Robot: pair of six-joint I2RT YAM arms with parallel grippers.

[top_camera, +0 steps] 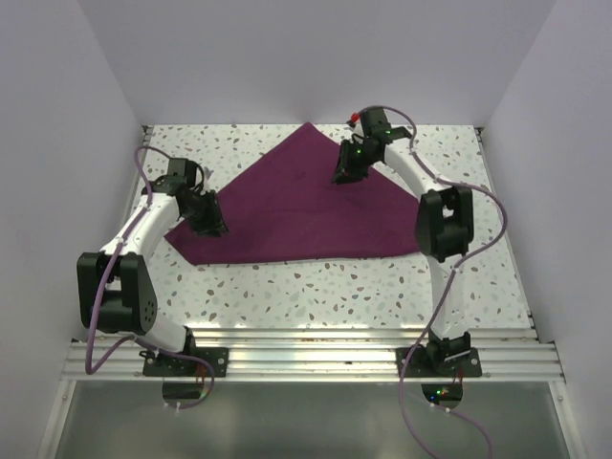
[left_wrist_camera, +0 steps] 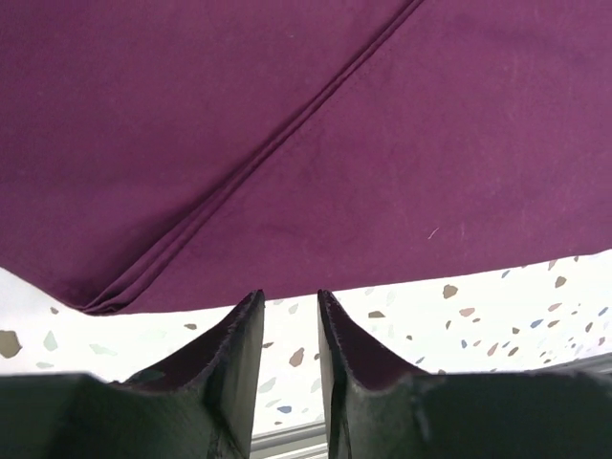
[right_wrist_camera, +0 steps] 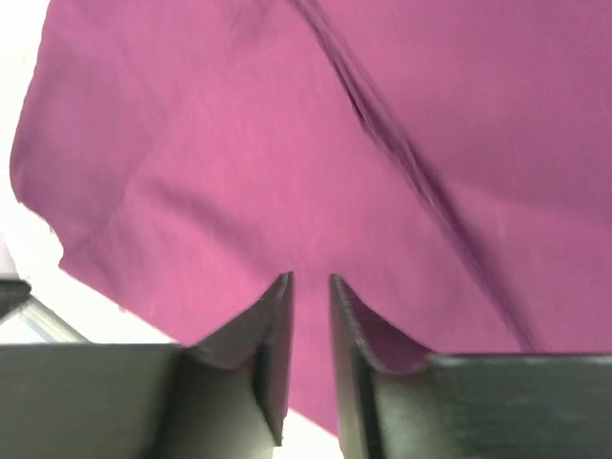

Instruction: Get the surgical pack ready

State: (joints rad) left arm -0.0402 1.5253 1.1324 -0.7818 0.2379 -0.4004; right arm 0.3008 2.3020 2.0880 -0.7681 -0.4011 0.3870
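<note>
A white speckled table fills the middle of the top view, boxed in by plain pale walls at left, back and right. A ribbed metal rail runs along its lower edge. The cloth, a flat purple triangle, lies upper centre on the table. The left gripper sits at the cloth's left corner, jaws slightly apart with bare table showing between them. The right gripper hangs over the cloth's upper right, jaws narrowly apart, holding nothing.
</note>
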